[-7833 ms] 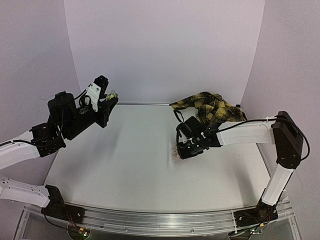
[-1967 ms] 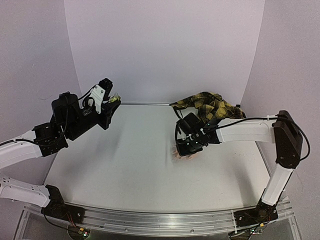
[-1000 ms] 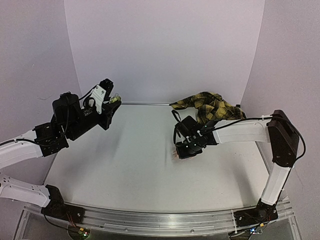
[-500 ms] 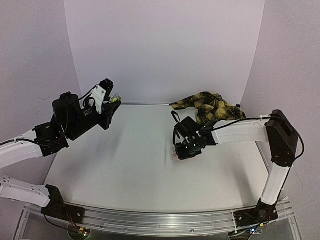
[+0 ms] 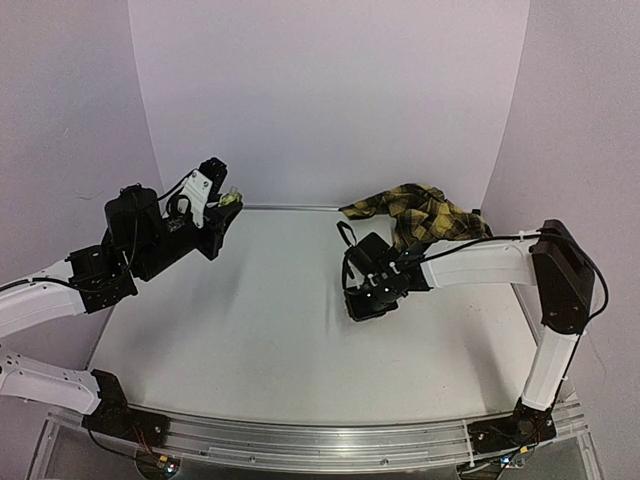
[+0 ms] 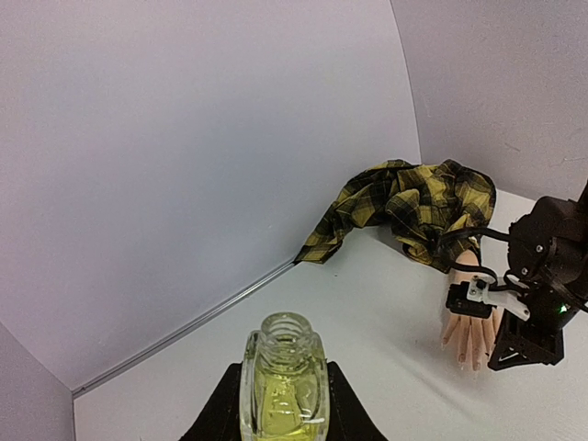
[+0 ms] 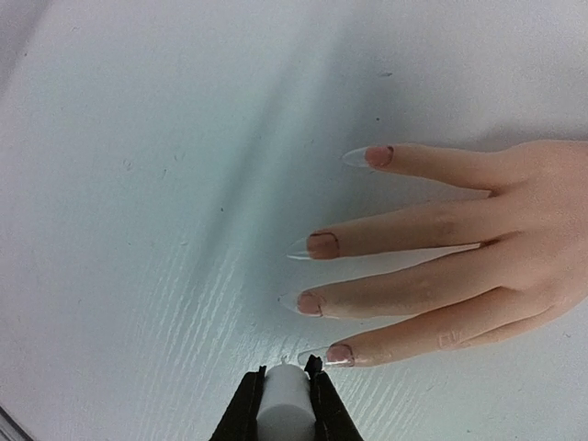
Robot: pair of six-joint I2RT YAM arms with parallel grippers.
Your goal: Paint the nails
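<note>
The skin-coloured mannequin hand (image 7: 478,266) lies flat, its fingers pointing left. Its small nails (image 7: 340,353) carry long clear tips. My right gripper (image 7: 286,378) is shut on a white cylindrical cap (image 7: 286,409), whose front end sits right beside the lowest finger's nail tip. In the top view this gripper (image 5: 365,300) covers the hand; the yellow-and-black plaid sleeve (image 5: 425,215) trails behind it. My left gripper (image 5: 215,208) is raised at the left and shut on an open yellowish glass bottle (image 6: 283,386). The left wrist view also shows the hand (image 6: 470,333) under the right gripper (image 6: 528,344).
The white table (image 5: 250,320) meets a curved white backdrop (image 5: 320,100) at the far edge. The bunched sleeve fabric (image 6: 413,197) lies at the back right corner. An aluminium rail (image 5: 300,440) runs along the near edge.
My right gripper has slid a little to the left over the hand, which it now covers in the top view. My left arm has barely moved and still holds the bottle.
</note>
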